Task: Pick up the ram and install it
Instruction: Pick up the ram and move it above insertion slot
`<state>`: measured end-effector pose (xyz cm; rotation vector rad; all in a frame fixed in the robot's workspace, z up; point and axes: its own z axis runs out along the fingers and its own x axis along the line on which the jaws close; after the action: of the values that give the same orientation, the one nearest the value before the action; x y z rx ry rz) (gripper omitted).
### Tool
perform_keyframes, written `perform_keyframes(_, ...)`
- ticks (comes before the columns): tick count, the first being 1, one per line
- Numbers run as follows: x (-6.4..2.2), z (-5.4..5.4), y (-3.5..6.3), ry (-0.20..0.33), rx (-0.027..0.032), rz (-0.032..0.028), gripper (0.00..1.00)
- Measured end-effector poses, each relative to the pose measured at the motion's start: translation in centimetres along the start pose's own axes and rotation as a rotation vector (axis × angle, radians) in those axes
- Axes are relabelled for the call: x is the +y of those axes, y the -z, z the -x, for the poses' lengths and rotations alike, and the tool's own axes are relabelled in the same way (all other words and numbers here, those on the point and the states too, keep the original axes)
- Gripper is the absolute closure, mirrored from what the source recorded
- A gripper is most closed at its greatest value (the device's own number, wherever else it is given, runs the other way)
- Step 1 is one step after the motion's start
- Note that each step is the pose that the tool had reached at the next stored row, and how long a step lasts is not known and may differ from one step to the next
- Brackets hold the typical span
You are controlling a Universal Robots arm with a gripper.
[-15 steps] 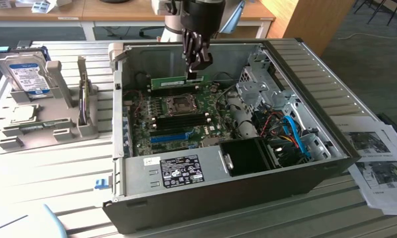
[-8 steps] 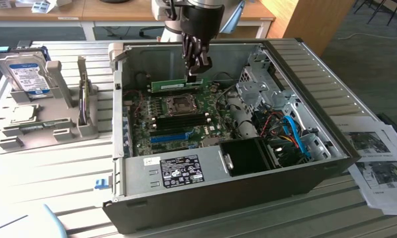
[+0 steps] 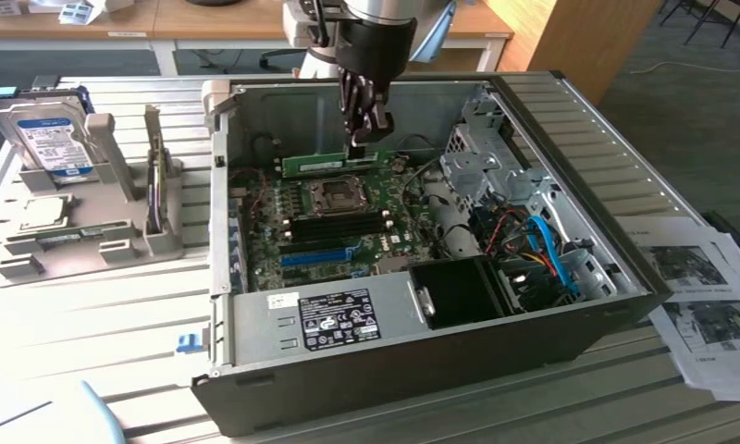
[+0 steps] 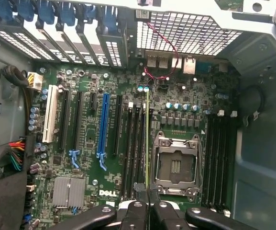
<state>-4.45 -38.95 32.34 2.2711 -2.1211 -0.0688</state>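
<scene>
The ram [image 3: 330, 164] is a long thin green stick, held level by one end in my gripper [image 3: 367, 137], which is shut on it. It hangs inside the open computer case [image 3: 592, 231], above the motherboard and just behind the CPU socket [image 3: 339, 192]. In the wrist view the ram [image 4: 147, 139] shows edge-on as a thin yellow-green line running away from my gripper [image 4: 147, 210]. It lies over the black memory slots [image 4: 134, 143] beside the CPU socket [image 4: 176, 165]. I cannot tell whether it touches a slot.
A blue expansion slot [image 3: 314, 254] lies nearer the case front, and cables and drive cages [image 3: 531, 240] fill the exterior view's right. On the exterior view's left, a grey holder [image 3: 86, 231] carries a hard drive [image 3: 49, 139]. Papers [image 3: 703, 296] lie on the right.
</scene>
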Motion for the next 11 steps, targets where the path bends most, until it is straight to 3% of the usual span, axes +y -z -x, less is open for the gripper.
perform_keyframes(11, 0.01, 0.01, 0.46, 0.000, -0.0003, 0.0000, 0.89)
